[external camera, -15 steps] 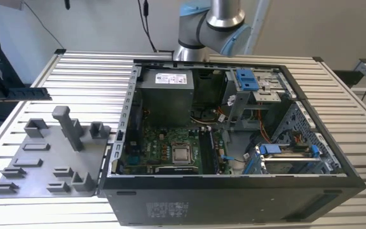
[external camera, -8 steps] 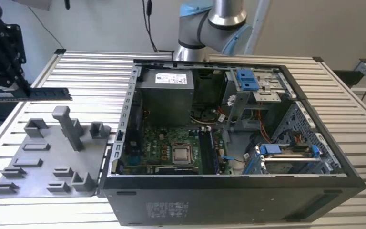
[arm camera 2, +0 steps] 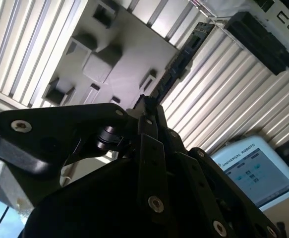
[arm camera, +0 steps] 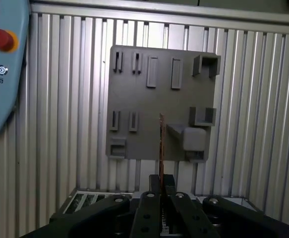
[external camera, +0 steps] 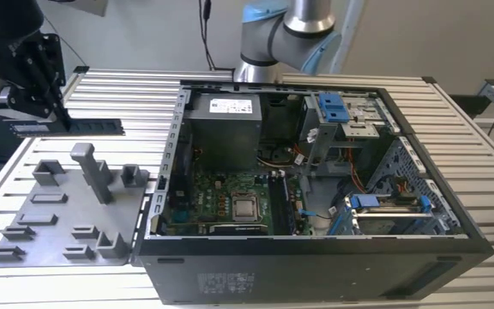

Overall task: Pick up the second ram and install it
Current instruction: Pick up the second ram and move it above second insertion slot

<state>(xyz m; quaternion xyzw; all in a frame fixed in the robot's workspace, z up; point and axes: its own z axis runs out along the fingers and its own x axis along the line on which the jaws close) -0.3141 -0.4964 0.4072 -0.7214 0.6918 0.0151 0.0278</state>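
Note:
The second ram point(external camera: 69, 127) is a long dark stick with a white label near one end. It hangs level above the slatted table, at the exterior view's left. My gripper point(external camera: 62, 120) is shut on its upper edge. In the first wrist view the second ram point(arm camera: 161, 144) appears edge-on as a thin strip sticking out from the gripper point(arm camera: 160, 182), over the grey fixture plate point(arm camera: 149, 104). In the second wrist view the second ram point(arm camera 2: 184, 54) reaches away from the gripper point(arm camera 2: 147, 105).
The open computer case point(external camera: 453, 212) lies at the exterior view's right, with its motherboard point(external camera: 229, 199) and memory slots point(external camera: 277, 203) exposed. The grey fixture plate point(external camera: 58, 219) carries upright posts. A teach pendant point(arm camera: 0, 69) lies on the table. The arm's base point(external camera: 285, 38) stands behind the case.

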